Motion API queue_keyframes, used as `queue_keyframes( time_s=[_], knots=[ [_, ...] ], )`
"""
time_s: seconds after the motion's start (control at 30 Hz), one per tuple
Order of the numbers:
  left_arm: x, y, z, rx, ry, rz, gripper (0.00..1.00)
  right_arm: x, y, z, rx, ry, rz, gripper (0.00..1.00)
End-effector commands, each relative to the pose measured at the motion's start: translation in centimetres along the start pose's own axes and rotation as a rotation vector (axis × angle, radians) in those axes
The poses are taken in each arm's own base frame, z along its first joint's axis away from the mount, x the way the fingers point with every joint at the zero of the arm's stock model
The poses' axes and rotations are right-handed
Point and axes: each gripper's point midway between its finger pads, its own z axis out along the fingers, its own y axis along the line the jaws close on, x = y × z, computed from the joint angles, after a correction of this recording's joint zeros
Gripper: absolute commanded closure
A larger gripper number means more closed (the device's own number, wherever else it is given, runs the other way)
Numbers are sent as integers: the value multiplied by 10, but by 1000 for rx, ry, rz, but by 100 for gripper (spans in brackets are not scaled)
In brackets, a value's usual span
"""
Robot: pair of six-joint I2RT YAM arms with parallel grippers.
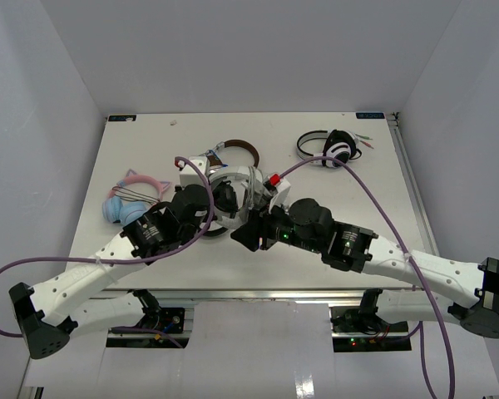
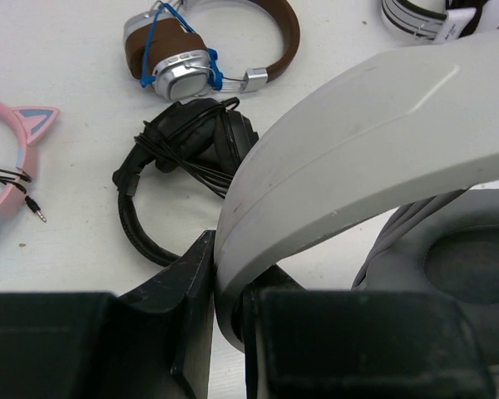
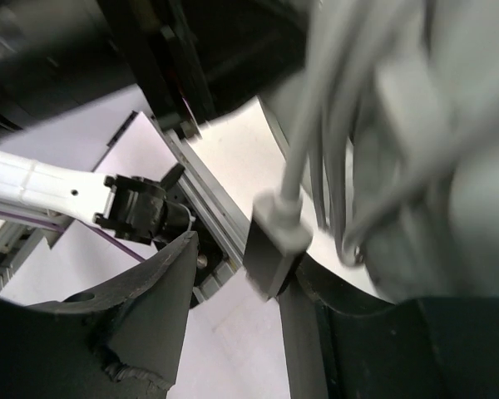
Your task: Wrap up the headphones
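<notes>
The large white and grey headphones (image 1: 235, 180) are held up above the table's middle between both arms. In the left wrist view their wide white band (image 2: 358, 141) arches across the frame and a grey ear cup (image 2: 466, 266) lies at the right. My left gripper (image 2: 229, 291) is shut on the lower end of the band. My right gripper (image 3: 233, 316) is open. The grey cable's plug (image 3: 274, 241) hangs between its fingers and touches the right finger (image 3: 303, 341). The thin grey cable (image 3: 312, 116) runs up from the plug, with several strands looped by the blurred ear cup (image 3: 449, 208).
A black pair of headphones (image 2: 191, 150) lies just beyond the band. A brown and silver pair (image 2: 208, 50) lies behind it, and a pink cat-ear pair (image 2: 8, 166) at the left. A white pair with black cups (image 1: 333, 150) sits at the back right. The table's near edge rail (image 3: 208, 216) is well below my right gripper.
</notes>
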Motion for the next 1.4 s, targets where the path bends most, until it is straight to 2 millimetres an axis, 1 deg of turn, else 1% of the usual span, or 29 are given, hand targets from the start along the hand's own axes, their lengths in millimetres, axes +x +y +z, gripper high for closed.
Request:
queue_keyframes(
  time_s=[0.0,0.13,0.23,0.4,0.5,0.57,0.6,0.77,0.83,0.9,0.97,1.0,1.13,1.27,1.33,1.37],
  knots=[
    [-66,-15,-26,95,-168,-208,100,19,-16,4,65,22,0,51],
    [-68,-14,-28,96,-171,-215,100,31,-15,4,68,37,-7,52],
    [-68,-11,-30,90,-176,-218,100,37,-9,1,54,42,-28,53],
    [-67,-8,-31,82,-178,-223,100,37,12,-4,9,39,-74,60],
    [-68,-6,-33,77,-185,-228,100,46,27,-6,-22,64,-105,67],
    [-68,-4,-33,74,-186,-228,100,58,39,-3,-43,99,-129,67],
    [-68,-4,-33,73,-187,-229,100,66,41,-1,-40,119,-140,66],
    [-68,-4,-34,77,-183,-228,100,68,44,1,-1,126,-162,61],
    [-68,-2,-36,70,-183,-227,100,65,45,-5,11,109,-165,58],
    [-69,1,-37,63,-190,-230,100,59,42,-10,46,77,-170,57],
    [-69,3,-38,53,-190,-228,100,54,49,-23,41,51,-182,58],
    [-68,4,-37,49,-190,-226,100,51,52,-29,46,37,-190,60],
    [-63,4,-34,39,-175,-219,100,27,63,-49,90,-35,-223,62],
    [-61,5,-33,33,-165,-211,100,1,73,-58,107,-98,-236,63],
    [-61,6,-34,31,-163,-207,100,-12,73,-60,131,-136,-245,64],
    [-60,5,-33,28,-160,-201,100,-23,75,-62,143,-161,-257,65]
  ],
)
